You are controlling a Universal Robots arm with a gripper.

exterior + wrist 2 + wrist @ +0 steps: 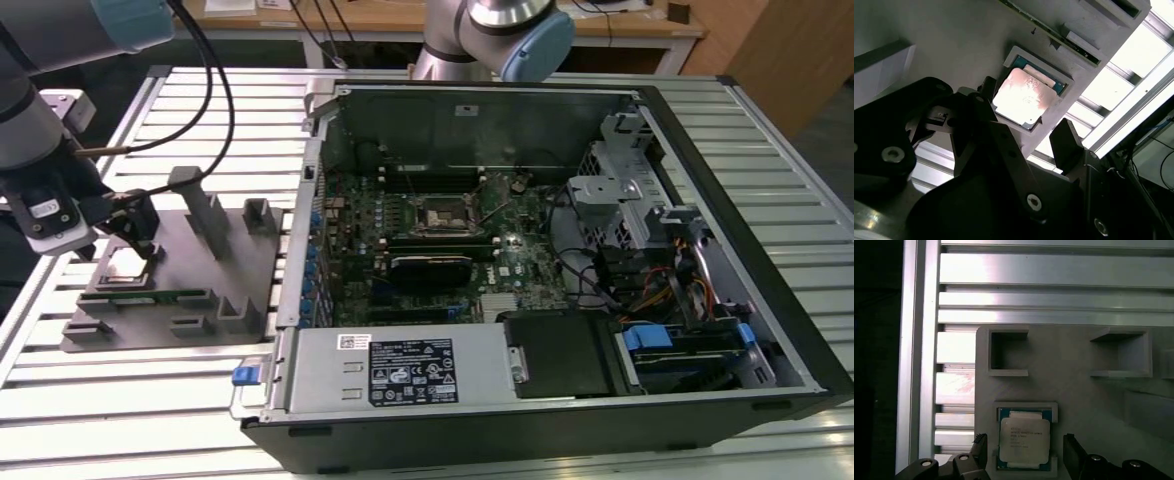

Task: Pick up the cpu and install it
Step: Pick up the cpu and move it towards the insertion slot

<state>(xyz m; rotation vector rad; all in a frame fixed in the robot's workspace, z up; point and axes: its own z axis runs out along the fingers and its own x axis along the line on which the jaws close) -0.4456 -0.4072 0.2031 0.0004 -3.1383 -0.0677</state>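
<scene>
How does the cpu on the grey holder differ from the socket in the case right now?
The cpu has a pale silver top; the socket is a dark frame. The cpu lies in a recess of the grey holder outside the case; the socket sits on the motherboard inside it. The open gripper straddles the cpu, away from the socket. Both are square and lie flat.
</scene>
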